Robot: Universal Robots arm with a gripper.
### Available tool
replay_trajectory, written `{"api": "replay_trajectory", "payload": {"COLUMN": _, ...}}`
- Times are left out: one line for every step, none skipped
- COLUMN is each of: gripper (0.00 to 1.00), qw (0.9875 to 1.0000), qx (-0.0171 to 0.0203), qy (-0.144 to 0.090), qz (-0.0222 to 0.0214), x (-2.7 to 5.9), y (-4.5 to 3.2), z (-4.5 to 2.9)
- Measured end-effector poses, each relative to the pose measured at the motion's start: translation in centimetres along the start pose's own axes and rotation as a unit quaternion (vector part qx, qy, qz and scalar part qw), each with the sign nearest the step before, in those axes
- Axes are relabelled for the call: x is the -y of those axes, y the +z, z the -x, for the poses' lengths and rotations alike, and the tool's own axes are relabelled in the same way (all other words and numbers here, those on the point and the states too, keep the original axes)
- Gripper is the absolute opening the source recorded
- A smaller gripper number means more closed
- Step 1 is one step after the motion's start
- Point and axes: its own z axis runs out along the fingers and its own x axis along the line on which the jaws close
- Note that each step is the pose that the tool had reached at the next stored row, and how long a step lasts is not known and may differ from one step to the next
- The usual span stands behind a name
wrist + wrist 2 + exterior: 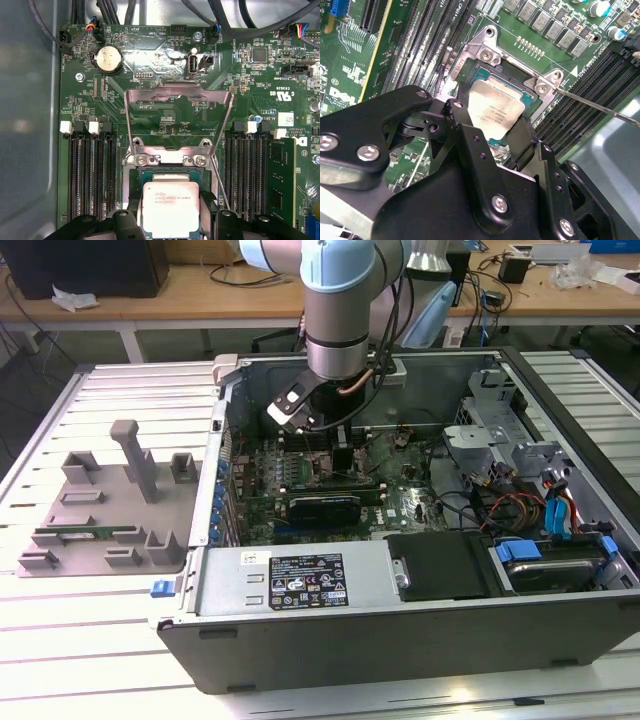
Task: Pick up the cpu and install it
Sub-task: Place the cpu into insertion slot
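Observation:
The cpu [496, 111] [170, 207], a square chip with a silver top, sits level between my two black fingers [462, 117], in the open socket [485, 75] on the green motherboard. My gripper [492, 122] [171, 216] is part open around its two opposite edges. The socket's metal load plate [177, 115] stands swung open, and its thin lever [219, 177] sticks out beside it. In the exterior view my gripper [345, 455] reaches down into the open computer case [400, 630]; the chip is hidden there.
Memory slots [90, 175] flank the socket on both sides. Inside the case are an expansion card [320, 508], a black power supply [440, 565] and loose cables [520, 510]. A grey plastic tray [110, 510] with a green memory stick [85, 535] lies at the exterior view's left.

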Motion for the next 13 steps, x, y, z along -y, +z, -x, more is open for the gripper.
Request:
{"api": "replay_trajectory", "payload": {"gripper": 0.54, "qw": 1.0, "qx": 0.0001, "qy": 0.001, "qz": 0.0, "x": -0.01, "y": 0.0, "z": 0.0}}
{"api": "replay_trajectory", "payload": {"gripper": 0.54, "qw": 1.0, "qx": 0.0001, "qy": 0.002, "qz": 0.0001, "x": -0.02, "y": 0.0, "z": 0.0}}
{"api": "replay_trajectory", "payload": {"gripper": 0.54, "qw": 1.0, "qx": 0.0001, "qy": 0.002, "qz": 0.0001, "x": -0.02, "y": 0.0, "z": 0.0}}
{"api": "replay_trajectory", "payload": {"gripper": 0.54, "qw": 1.0, "qx": 0.0001, "qy": 0.002, "qz": 0.0001, "x": -0.02, "y": 0.0, "z": 0.0}}
{"api": "replay_trajectory", "payload": {"gripper": 0.54, "qw": 1.0, "qx": 0.0001, "qy": 0.002, "qz": 0.0001, "x": -0.02, "y": 0.0, "z": 0.0}}
{"api": "replay_trajectory", "payload": {"gripper": 0.54, "qw": 1.0, "qx": 0.0002, "qy": 0.002, "qz": 0.0001, "x": -0.02, "y": 0.0, "z": 0.0}}
{"api": "replay_trajectory", "payload": {"gripper": 0.54, "qw": 1.0, "qx": 0.0001, "qy": 0.002, "qz": 0.0001, "x": -0.02, "y": 0.0, "z": 0.0}}
{"api": "replay_trajectory", "payload": {"gripper": 0.54, "qw": 1.0, "qx": 0.0002, "qy": 0.002, "qz": 0.0001, "x": -0.02, "y": 0.0, "z": 0.0}}
{"api": "replay_trajectory", "payload": {"gripper": 0.54, "qw": 1.0, "qx": 0.0001, "qy": 0.002, "qz": 0.0001, "x": -0.02, "y": 0.0, "z": 0.0}}
{"api": "replay_trajectory", "payload": {"gripper": 0.54, "qw": 1.0, "qx": 0.0, "qy": 0.002, "qz": 0.0003, "x": -0.03, "y": 0.01, "z": 0.0}}
{"api": "replay_trajectory", "payload": {"gripper": 0.55, "qw": 1.0, "qx": 0.0, "qy": 0.002, "qz": 0.0003, "x": -0.03, "y": 0.01, "z": -0.01}}
{"api": "replay_trajectory", "payload": {"gripper": 0.55, "qw": 1.0, "qx": 0.0, "qy": 0.002, "qz": 0.0002, "x": -0.03, "y": 0.01, "z": -0.01}}
{"api": "replay_trajectory", "payload": {"gripper": 0.62, "qw": 1.0, "qx": 0.0001, "qy": 0.002, "qz": 0.0001, "x": -0.02, "y": 0.01, "z": 0.0}}
